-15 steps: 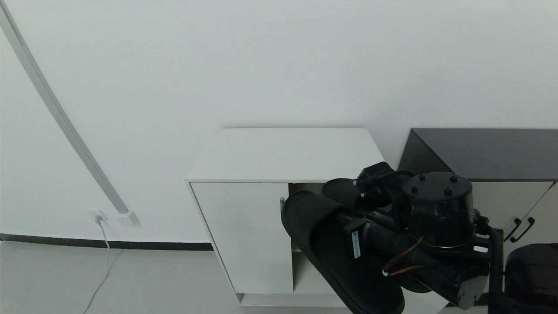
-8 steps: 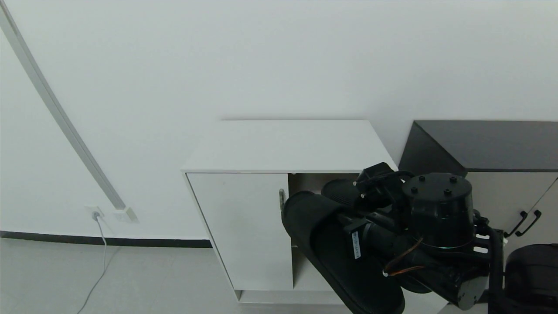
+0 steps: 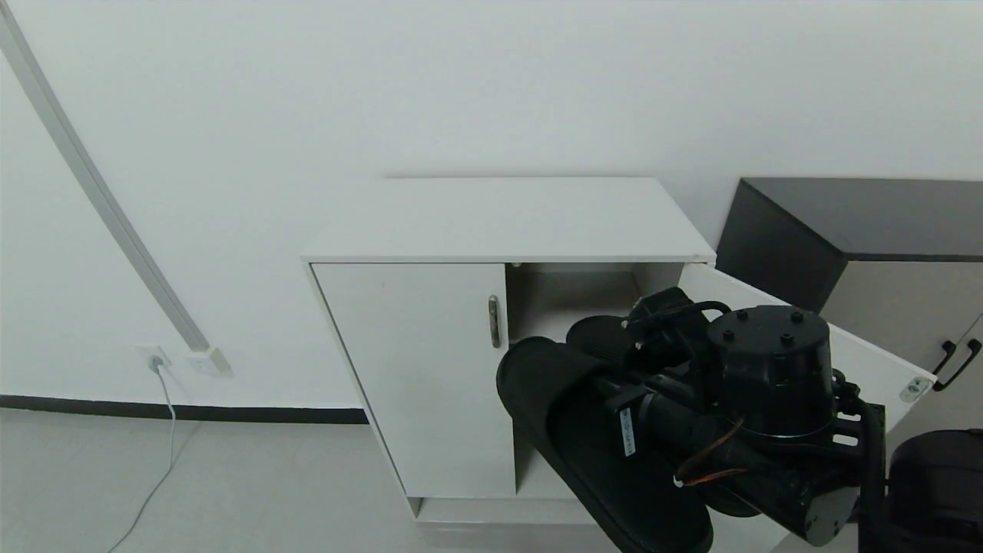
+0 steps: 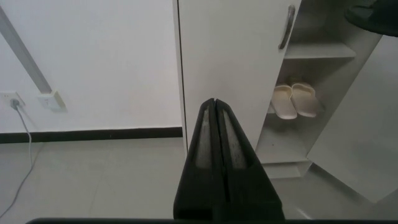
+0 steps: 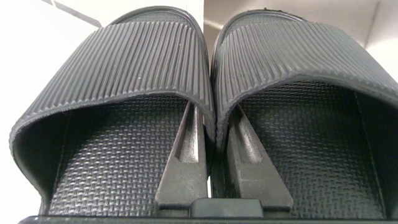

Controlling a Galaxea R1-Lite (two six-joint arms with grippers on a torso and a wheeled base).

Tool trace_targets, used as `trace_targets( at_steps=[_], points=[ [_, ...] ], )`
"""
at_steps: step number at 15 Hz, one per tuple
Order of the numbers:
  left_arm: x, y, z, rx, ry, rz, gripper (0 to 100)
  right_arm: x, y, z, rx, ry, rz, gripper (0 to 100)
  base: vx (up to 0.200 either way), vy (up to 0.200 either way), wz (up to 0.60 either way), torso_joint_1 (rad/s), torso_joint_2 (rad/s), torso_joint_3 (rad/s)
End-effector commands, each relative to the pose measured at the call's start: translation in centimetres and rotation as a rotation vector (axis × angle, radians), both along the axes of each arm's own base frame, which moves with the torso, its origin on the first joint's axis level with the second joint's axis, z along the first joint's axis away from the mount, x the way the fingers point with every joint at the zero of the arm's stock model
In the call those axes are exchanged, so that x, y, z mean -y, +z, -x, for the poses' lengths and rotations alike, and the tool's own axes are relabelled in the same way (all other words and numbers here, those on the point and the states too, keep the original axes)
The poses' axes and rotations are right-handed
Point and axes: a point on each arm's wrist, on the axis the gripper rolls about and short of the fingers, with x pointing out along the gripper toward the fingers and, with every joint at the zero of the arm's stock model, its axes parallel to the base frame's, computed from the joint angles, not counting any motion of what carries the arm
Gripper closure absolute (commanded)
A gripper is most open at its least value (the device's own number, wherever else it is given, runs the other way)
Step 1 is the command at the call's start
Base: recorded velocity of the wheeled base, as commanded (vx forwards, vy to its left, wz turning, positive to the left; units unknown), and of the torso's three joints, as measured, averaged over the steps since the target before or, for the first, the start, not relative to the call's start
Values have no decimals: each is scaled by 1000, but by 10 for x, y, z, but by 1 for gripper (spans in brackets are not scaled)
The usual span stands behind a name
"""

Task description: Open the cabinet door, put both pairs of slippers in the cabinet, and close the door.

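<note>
Right wrist view looks straight into the pair of black slippers [image 5: 143,68]: soft rubbery slides with ribbed straps arched over diamond-textured footbeds, pressed side by side. The right hand [image 5: 213,124] has one tapered finger inside each slipper, and the two fingers pinch the adjoining inner strap walls between them, so it grips both slippers at once. In the head view the pair [image 3: 584,430] hangs tilted in the air, its strap and open footbed facing out, in front of the open right half of the cabinet [image 3: 499,219].

That cabinet is a boxy unit of flat, matte white board with a plain slab top, standing against a white wall. Its left door [image 3: 415,369] is shut and carries a slim upright metal handle [image 3: 494,321] at its inner edge; its right door [image 3: 875,361] stands swung out wide. Inside, under a white shelf [image 4: 317,50], a pair of cream slippers [image 4: 295,101] sits side by side on the lower level.

The left hand [image 4: 214,106] is low, off to the cabinet's left front, its two dark wedge-shaped fingers pressed flat together with nothing between them.

Just right of the cabinet stands a dark-topped cupboard [image 3: 845,215].
</note>
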Motion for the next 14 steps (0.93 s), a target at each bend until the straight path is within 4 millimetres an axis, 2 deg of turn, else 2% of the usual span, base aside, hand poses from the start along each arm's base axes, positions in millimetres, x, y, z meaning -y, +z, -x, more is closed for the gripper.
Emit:
trace_targets(
  at_steps=[1, 9, 14],
  points=[
    [0, 0, 0, -1, 0, 0, 100, 0, 0, 0, -1, 0, 1, 100, 0, 0, 0, -203, 505, 315],
    [0, 0, 0, -1, 0, 0, 100, 0, -2, 0, -4, 0, 5, 100, 0, 0, 0, -180, 501, 319],
    [0, 0, 0, -1, 0, 4, 100, 0, -2, 0, -5, 0, 6, 100, 0, 0, 0, -124, 473, 333]
  ],
)
